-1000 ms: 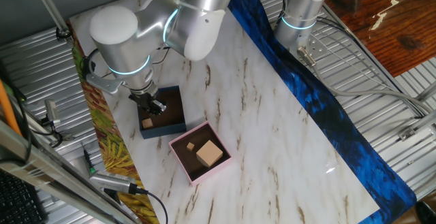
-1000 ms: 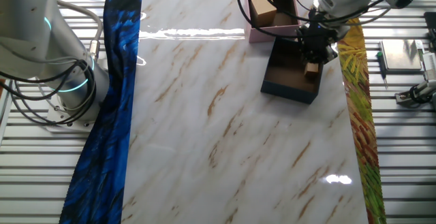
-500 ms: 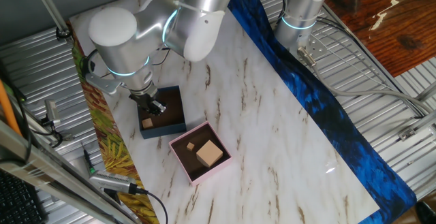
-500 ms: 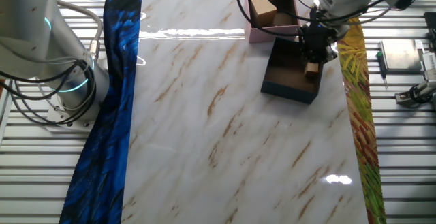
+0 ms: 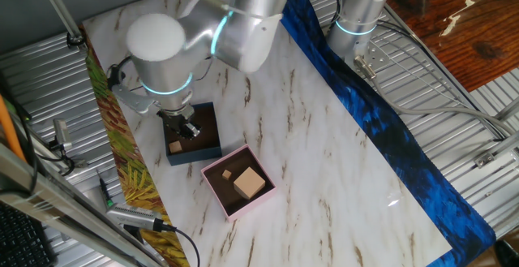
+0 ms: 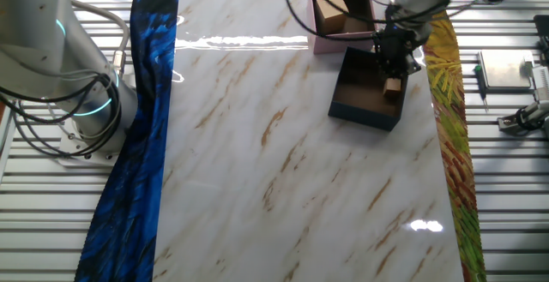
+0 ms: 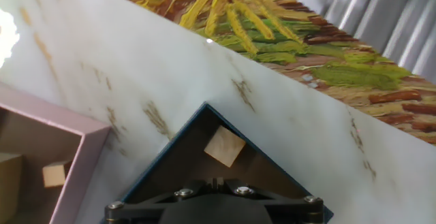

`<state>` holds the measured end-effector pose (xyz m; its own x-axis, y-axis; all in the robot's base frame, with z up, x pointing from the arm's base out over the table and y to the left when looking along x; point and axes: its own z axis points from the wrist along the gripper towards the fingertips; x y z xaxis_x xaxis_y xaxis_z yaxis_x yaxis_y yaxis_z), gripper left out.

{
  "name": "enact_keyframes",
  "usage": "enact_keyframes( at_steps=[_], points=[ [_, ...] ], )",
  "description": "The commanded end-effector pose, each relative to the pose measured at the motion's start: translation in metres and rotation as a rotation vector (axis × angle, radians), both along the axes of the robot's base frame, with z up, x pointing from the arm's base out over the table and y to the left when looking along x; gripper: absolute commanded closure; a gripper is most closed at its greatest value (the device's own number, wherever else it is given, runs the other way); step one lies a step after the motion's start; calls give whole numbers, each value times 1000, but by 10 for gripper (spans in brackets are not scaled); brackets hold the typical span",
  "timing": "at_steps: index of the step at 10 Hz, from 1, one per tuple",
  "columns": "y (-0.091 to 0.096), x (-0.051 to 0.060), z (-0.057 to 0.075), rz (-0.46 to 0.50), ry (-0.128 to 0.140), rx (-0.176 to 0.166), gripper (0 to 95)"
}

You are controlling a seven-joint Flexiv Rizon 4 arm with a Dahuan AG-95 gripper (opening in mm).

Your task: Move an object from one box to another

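One fixed view: the navy-blue box [image 5: 195, 135] sits on the white marble-patterned table [image 5: 324, 153], its brown floor holding a small wooden cube [image 5: 174, 146] near one corner. The gripper [image 5: 186, 128] hangs over the box's inside, beside that cube; whether its jaws are parted or closed cannot be told. Just beside the blue box, the pale pink box [image 5: 238, 181] holds a large wooden block [image 5: 250, 183] and a smaller cube [image 5: 228, 173]. A blue patterned cloth strip [image 5: 381, 129] borders the table's far side, a yellow leaf-patterned strip [image 5: 130, 170] the near side, with ribbed metal decking beyond.

The other fixed view: the gripper [image 6: 395, 55] is just above the navy-blue box [image 6: 367, 89], the small wooden cube [image 6: 393, 85] just beside it. The pink box [image 6: 339, 16] touches the blue box's far edge.

Hand view: the small wooden cube [image 7: 225, 146] lies free in the corner of the navy-blue box [image 7: 204, 112], ahead of the hand's dark housing; the fingers show at the bottom edge. The pink box [image 7: 82, 156] shows at left. No legible writing appears.
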<state>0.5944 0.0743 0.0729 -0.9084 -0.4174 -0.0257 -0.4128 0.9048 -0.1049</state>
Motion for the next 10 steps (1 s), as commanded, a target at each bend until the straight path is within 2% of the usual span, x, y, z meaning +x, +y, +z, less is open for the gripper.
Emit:
enact_keyframes(
  at_steps=[1,2,3,5,6,8,10],
  points=[
    [-1,1,0,-23,-63,-12,950],
    [-1,1,0,-29,-71,-8,950],
    [-1,1,0,-21,-63,-5,950],
    [-1,1,0,9,-33,42,950],
    [-1,1,0,33,-14,47,950],
    [-1,1,0,55,1,53,950],
    [-1,1,0,65,24,88,950]
  ],
)
